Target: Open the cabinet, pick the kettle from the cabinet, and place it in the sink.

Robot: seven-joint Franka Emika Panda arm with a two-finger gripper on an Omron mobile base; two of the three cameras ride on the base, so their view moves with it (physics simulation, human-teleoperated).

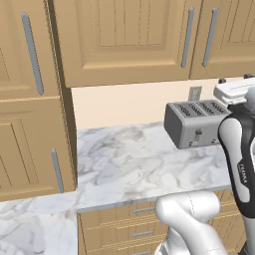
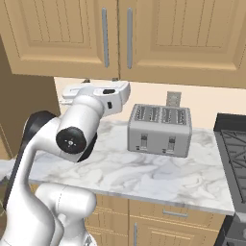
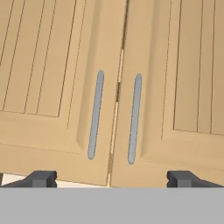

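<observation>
Cabinet [image 3: 57, 65]: wide light-brown wall unit above the marble surface [image 1: 129, 159]; both doors shut, so the kettle, presumed to be inside, cannot be confirmed. Two long vertical grey bar handles are seen side by side in the hand view, the left handle [image 3: 95, 114] and the right handle [image 3: 134, 118], divided by the door seam.

Hand [image 3: 111, 178]: released, fingertips spread wide, nothing grasped; held just below the door edges and aimed up at the pair of handles, touching neither.

Toaster [image 2: 160, 129]: four-slot, grey, standing on the surface below the doors; not part of the task.

Step in hand, as judged: opening a door. One handle is best chosen and centred between the fingertips, the hand raised to the bar's mid-length and advanced until the bar is straddled before closing. The pull is best made along the door's arc, away from the seam, with the toaster kept clear.
</observation>
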